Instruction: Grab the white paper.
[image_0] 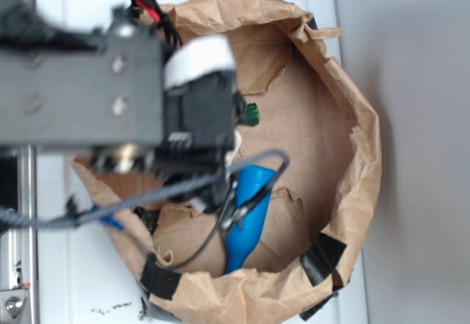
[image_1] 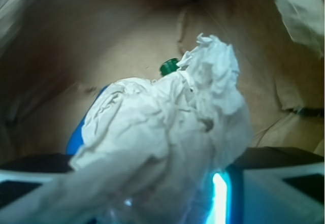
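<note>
The white paper is a crumpled off-white wad that fills the wrist view, right up against the camera and between my gripper's two fingers. The jaws stand left and right of it and appear closed on it. In the exterior view my gripper hangs over the open brown paper bag. Only a small white sliver of the paper shows under the black wrist block. The fingertips are hidden there.
Inside the bag lie a blue object, which also shows in the wrist view, and a small green piece. The bag's crumpled walls ring the gripper. Black tape patches sit on the rim. The bag stands on a white surface.
</note>
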Controlling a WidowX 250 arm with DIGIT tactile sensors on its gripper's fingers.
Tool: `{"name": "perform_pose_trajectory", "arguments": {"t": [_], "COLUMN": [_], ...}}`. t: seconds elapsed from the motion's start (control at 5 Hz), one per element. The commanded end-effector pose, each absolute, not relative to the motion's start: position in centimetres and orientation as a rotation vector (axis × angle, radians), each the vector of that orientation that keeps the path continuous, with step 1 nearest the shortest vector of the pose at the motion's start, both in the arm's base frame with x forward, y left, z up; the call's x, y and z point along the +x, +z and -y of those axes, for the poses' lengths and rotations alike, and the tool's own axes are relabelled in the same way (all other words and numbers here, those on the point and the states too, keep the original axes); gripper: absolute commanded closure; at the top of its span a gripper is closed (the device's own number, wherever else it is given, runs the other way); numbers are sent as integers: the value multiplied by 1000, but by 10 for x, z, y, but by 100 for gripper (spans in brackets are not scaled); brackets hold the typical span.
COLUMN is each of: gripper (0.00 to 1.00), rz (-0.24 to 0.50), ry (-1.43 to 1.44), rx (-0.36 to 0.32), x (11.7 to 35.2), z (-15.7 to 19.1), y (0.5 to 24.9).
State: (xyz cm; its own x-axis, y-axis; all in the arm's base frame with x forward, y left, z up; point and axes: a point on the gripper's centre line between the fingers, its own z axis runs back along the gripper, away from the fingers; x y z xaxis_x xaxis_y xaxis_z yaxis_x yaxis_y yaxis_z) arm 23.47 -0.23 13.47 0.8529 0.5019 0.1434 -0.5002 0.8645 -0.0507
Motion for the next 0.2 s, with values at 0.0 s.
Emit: {"name": "perform_pose_trajectory", "arguments": {"t": [0.0], "gripper": [100], "rz": [269], "ry": [544], "rx": [30], "x": [245], "z": [-10], "y": [173]}}
